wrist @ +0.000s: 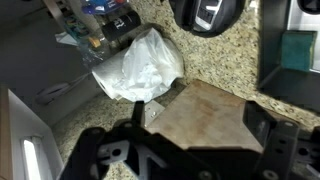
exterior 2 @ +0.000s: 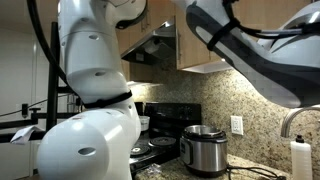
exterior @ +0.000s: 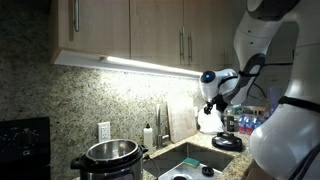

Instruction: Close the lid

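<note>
The black round lid (wrist: 208, 12) with its raised handle lies on the granite counter at the top edge of the wrist view. In an exterior view it is the dark disc (exterior: 228, 143) to the right of the sink. The steel cooker (exterior: 112, 158) stands open at the far side of the sink, and it also shows in an exterior view (exterior 2: 205, 150). My gripper (wrist: 200, 125) is open and empty. It hangs over a brown board, short of the lid. In an exterior view the gripper (exterior: 212, 103) is high above the counter.
A crumpled white plastic bag (wrist: 140, 65) lies beside the brown board (wrist: 205, 110). The sink (exterior: 190, 165) sits between cooker and lid. A soap bottle (exterior: 148, 135) stands behind the sink. Bottles and clutter (wrist: 105, 22) are near the bag. Cabinets hang overhead.
</note>
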Robot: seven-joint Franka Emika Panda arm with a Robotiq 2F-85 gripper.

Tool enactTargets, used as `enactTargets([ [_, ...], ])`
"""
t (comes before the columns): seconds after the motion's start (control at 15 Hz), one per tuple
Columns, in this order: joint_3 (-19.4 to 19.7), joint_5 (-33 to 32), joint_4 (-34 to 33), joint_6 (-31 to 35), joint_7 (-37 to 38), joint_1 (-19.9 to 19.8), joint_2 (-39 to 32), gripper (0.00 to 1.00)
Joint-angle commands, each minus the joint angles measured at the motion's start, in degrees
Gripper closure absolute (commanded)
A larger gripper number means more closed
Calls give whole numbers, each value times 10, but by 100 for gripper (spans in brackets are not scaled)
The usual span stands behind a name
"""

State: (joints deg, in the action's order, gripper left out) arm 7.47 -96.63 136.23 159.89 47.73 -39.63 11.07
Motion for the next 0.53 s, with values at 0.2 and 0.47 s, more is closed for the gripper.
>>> enactTargets([
  [0.2, 13, -61, -97, -81, 77, -7, -152, 0],
  [0.47, 82, -25, -165, -106, 60, 33, -233, 0],
])
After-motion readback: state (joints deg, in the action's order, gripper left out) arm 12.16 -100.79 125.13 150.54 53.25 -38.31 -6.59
